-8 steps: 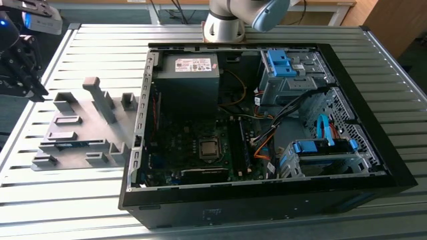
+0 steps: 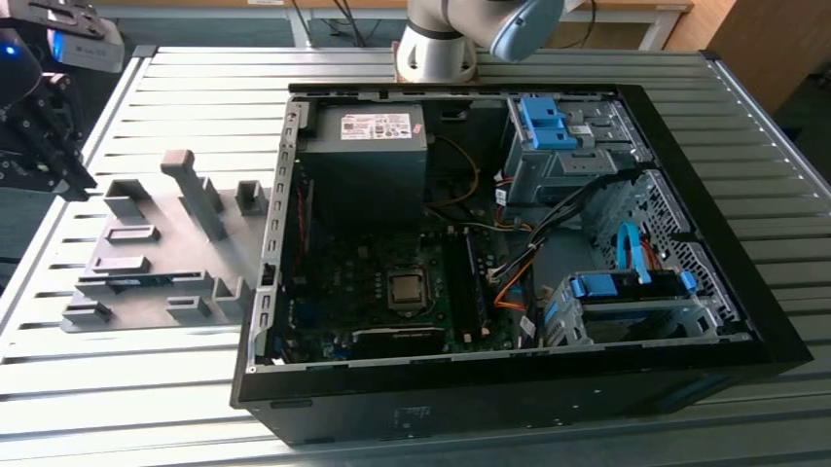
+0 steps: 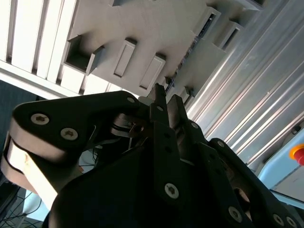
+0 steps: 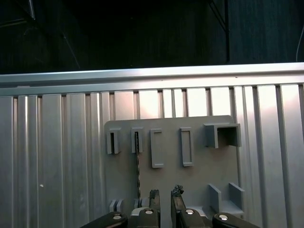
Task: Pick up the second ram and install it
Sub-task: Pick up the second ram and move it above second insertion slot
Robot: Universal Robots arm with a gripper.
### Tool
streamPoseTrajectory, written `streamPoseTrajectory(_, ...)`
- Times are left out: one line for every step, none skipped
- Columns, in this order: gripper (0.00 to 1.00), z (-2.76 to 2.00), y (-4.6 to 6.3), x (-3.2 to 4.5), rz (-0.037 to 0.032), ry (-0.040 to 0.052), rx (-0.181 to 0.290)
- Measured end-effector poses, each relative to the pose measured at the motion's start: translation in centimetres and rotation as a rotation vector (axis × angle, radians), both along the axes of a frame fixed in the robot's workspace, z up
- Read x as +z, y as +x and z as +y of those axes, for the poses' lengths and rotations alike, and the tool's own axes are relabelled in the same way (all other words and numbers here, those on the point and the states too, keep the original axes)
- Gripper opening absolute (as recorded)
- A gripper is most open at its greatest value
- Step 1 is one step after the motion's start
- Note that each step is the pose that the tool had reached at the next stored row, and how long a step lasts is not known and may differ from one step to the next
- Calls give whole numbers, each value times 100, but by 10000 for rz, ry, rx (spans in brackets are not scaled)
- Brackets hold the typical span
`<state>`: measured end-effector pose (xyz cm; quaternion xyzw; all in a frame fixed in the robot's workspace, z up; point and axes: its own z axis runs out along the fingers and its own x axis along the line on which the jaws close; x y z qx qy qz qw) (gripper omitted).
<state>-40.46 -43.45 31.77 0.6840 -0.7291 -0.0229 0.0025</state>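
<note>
Slatted aluminium worktop fills the scene on my exterior feed; an open black computer case lies on it with its motherboard exposed, and a grey fixture plate with raised blocks sits just beside the case, toward the exterior view's left.

On the first wrist view I am looking straight down at that plate; the end effector hangs above it, clear of the surface, touching nothing. Its fingertips are released but only barely parted; I see a narrow strip of grey plate through the gap, and nothing is gripped between them. The second wrist view agrees: the two dark fingers run almost parallel, close together, bare, with the plate's slotted blocks beyond them.

The second ram stands on edge in the fixture, seen as a thin dark line; one end sits in a small slotted block, the other reaches a low block near the fingertips. In that picture its line passes just beside one finger rather than through the gap; I cannot tell how far above it the end effector hangs.
</note>
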Motion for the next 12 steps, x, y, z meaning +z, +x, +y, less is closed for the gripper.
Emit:
streamPoseTrajectory(24,0,0,-6,0,0,-1)
streamPoseTrajectory(24,0,0,-12,0,0,0)
streamPoseTrajectory(24,0,0,-17,0,0,0)
streamPoseTrajectory(24,0,0,-22,0,0,0)
streamPoseTrajectory(24,0,0,-29,0,0,0)
streamPoseTrajectory(24,0,0,-35,0,0,0)
streamPoseTrajectory(24,0,0,-41,-1,0,0)
streamPoseTrajectory(24,0,0,-46,0,0,0)
streamPoseTrajectory(24,0,0,-52,0,0,0)
streamPoseTrajectory(24,0,0,-57,0,0,0)
streamPoseTrajectory(24,0,0,-63,0,0,0)
streamPoseTrajectory(24,0,0,-69,0,0,0)
